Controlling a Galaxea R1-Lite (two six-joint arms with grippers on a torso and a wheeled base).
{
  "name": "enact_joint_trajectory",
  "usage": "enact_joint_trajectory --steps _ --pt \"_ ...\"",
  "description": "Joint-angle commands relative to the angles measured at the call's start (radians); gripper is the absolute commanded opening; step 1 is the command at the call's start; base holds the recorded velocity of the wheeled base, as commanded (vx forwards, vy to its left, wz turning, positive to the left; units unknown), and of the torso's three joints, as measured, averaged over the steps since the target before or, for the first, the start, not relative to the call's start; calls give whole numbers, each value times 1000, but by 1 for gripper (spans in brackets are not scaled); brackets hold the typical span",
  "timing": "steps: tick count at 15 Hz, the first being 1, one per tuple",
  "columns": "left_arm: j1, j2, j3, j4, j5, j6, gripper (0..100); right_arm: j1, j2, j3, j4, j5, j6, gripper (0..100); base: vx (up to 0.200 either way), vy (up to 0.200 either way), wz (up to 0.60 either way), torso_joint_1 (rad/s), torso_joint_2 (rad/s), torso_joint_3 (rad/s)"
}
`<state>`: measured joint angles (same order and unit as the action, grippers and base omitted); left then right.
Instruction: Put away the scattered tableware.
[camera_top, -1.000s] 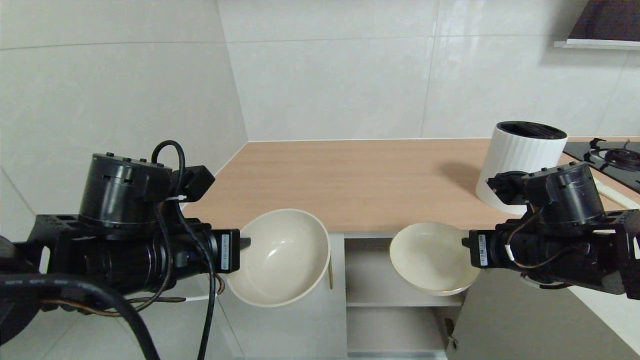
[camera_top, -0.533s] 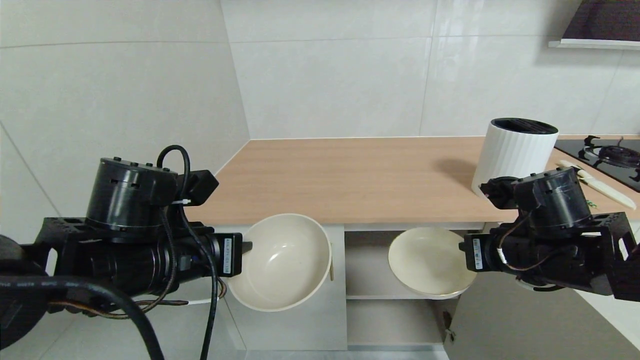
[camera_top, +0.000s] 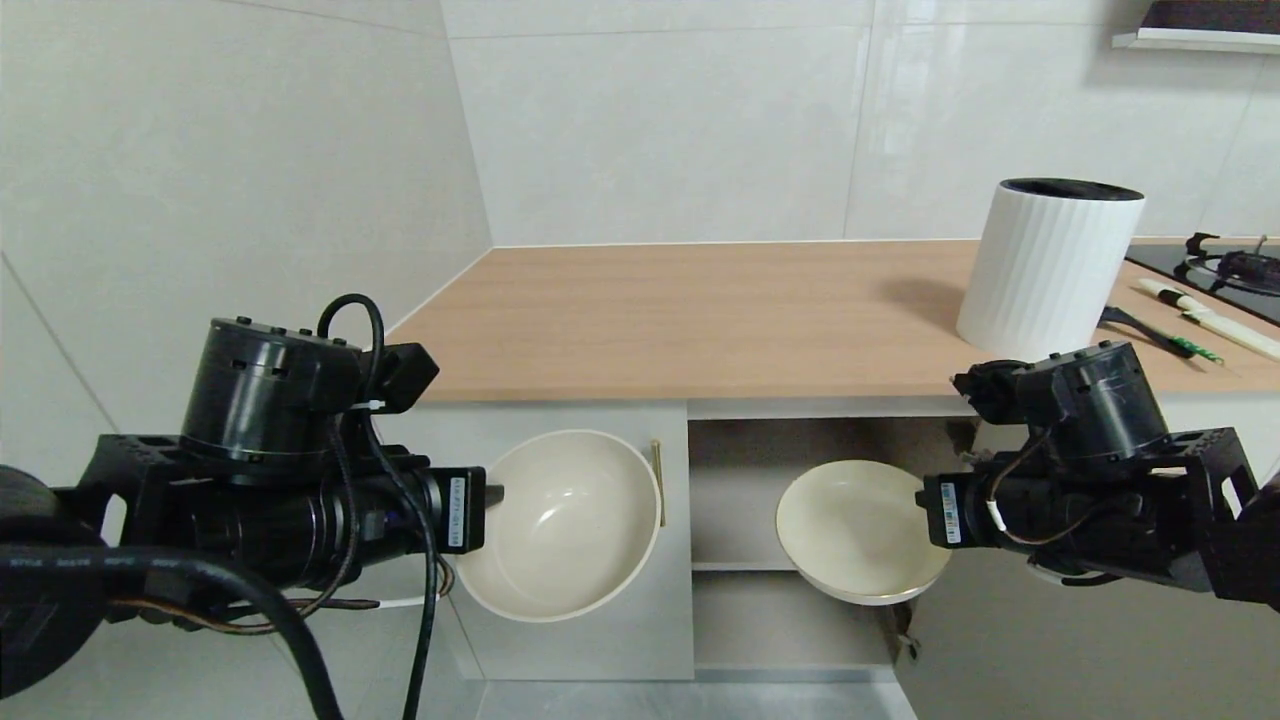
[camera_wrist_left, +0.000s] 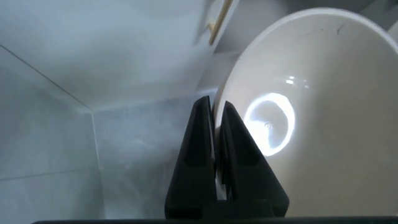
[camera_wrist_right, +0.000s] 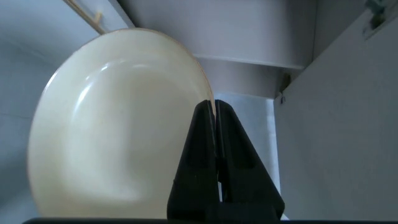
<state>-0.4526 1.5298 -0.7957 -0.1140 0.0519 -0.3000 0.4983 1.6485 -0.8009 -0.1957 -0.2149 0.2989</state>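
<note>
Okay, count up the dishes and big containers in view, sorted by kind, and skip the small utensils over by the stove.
Bowls: 1, the cream deep round bowl gripped by the left end effector.
Plates: 1, the cream shallow round plate gripped by the right end effector.
Containers: 1, the white ribbed cylindrical container on the wooden countertop.
Total: 3.

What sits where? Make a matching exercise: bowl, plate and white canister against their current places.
Things:
1. deep cream bowl
2. shallow cream plate
3. white ribbed cylindrical canister

Places:
A. standing on the wooden countertop
B. rim pinched by the left gripper
C. rim pinched by the right gripper

Pairs: 1-B, 2-C, 3-A.
</note>
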Motion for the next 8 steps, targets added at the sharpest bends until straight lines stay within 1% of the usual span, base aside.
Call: enact_joint_trajectory --steps 1,4,8 --pt "-2 3 0 1 0 -1 0 2 4 0 -1 0 0 0 0 0 0 -159 471 315" --pt "0 4 0 -1 0 -1 0 2 2 0 -1 -1 0 0 0 0 0 -149 468 321" --pt "0 9 0 1 2 -1 0 2 2 0 -1 -1 0 0 0 0 0 -119 459 339"
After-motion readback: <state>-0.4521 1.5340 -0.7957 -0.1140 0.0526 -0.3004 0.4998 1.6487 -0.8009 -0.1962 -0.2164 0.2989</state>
